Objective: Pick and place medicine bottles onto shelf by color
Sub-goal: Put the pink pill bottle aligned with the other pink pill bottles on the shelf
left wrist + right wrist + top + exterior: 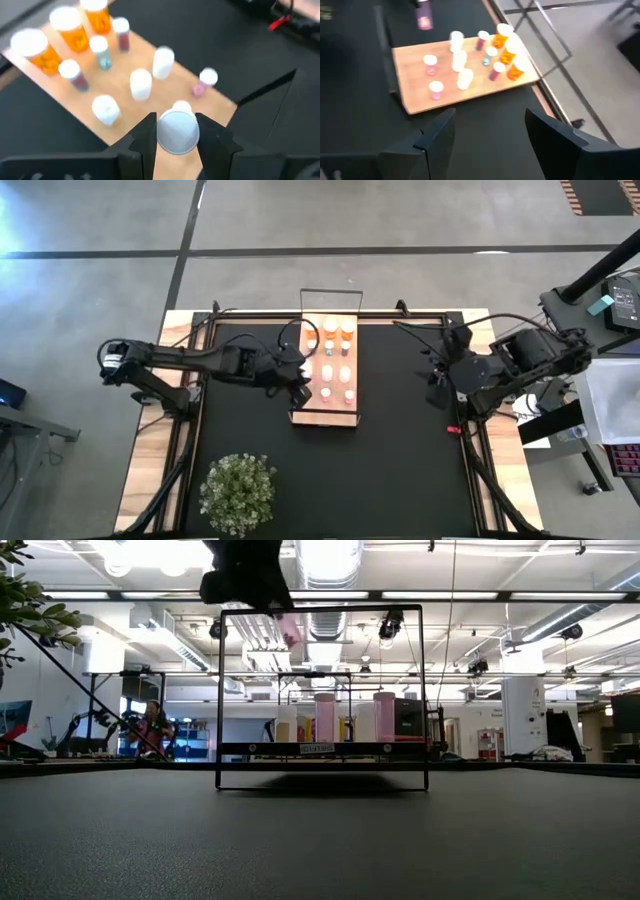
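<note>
Shelf [338, 412] sits mid-table on the mat [400, 470], bottles [346, 373] upright on it. Left gripper [178, 134] clamps a white-capped bottle [178, 131] upright, above the shelf's near left corner; straight down is free board. Right gripper [490, 131] idle, fingers apart, well off right.

Medicine bottles [465, 77]: eleven on shelf [410, 95], one in left gripper [177, 137]. Plant [238, 492]: one.
</note>
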Controlling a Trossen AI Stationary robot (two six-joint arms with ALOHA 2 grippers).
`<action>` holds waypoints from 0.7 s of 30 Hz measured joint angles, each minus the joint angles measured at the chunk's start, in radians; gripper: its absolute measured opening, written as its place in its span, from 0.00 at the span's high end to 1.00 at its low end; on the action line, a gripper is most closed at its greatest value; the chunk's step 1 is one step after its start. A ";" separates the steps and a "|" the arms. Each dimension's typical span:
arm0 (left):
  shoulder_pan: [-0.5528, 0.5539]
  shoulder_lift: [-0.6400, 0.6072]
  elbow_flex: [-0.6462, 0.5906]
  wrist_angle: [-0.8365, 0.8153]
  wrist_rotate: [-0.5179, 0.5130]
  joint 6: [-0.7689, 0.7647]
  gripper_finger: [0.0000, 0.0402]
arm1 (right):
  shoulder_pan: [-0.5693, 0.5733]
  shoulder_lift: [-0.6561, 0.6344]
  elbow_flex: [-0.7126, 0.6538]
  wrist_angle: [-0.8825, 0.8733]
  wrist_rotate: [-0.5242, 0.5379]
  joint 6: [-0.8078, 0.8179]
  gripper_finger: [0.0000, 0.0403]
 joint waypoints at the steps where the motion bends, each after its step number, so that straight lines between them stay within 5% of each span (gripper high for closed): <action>1: -0.001 0.010 0.000 -0.009 0.006 -0.007 0.75 | 0.000 -0.012 -0.020 0.000 0.012 0.008 0.43; 5: -0.002 0.034 -0.002 -0.043 0.018 0.048 0.75 | 0.000 -0.060 -0.105 0.030 0.018 0.033 0.43; 15: 0.005 0.034 -0.002 -0.115 0.160 0.449 0.75 | 0.000 -0.151 -0.311 0.169 0.013 0.077 0.43; 21: 0.011 0.045 -0.004 -0.141 0.163 0.680 0.75 | 0.000 -0.177 -0.405 0.249 0.011 0.076 0.43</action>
